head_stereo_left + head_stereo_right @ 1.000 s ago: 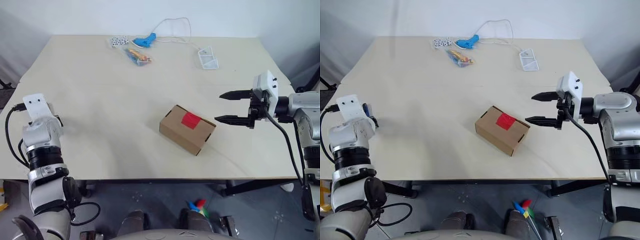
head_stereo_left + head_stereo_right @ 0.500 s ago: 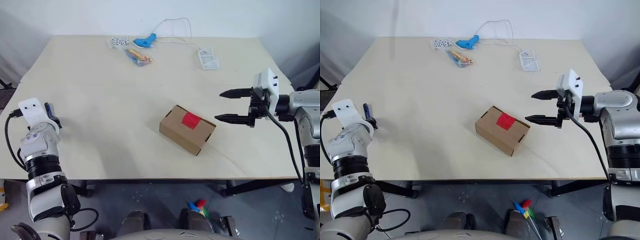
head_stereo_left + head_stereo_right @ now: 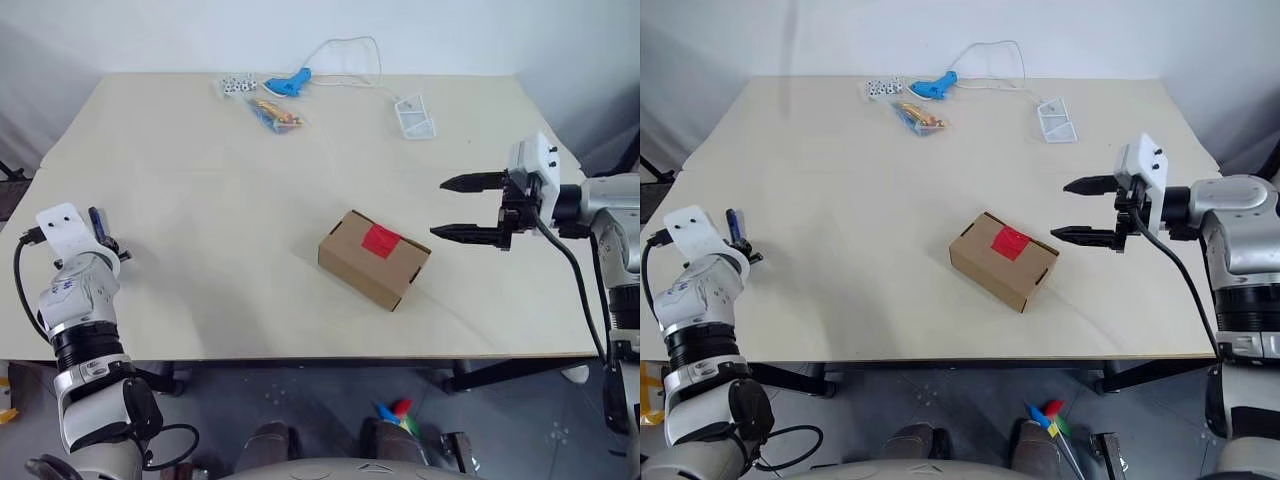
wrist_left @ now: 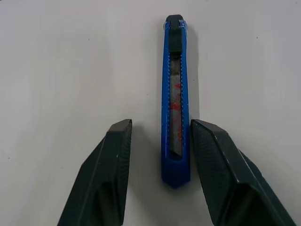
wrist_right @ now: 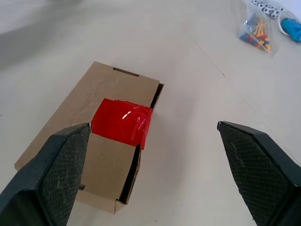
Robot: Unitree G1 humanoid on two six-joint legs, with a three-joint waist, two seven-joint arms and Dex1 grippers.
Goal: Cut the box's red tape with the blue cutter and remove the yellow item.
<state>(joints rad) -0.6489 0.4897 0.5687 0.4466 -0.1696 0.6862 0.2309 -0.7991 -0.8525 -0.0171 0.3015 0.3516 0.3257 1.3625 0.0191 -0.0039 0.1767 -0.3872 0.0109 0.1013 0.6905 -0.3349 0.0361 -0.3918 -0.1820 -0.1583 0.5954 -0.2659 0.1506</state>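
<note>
left gripper [image 4: 157, 136] jaws part-open around the blue cutter [image 4: 175, 101], one finger touching it. right gripper [image 3: 452, 209] jaws wide, just right of the box [image 3: 374, 258], red tape [image 3: 381, 240] uncut.

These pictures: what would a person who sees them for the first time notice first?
Probably the red tape on the closed brown box, near the table's middle, with the open right gripper hovering beside it. At the table's left edge, the blue cutter lies flat between the left gripper's fingers.
</note>
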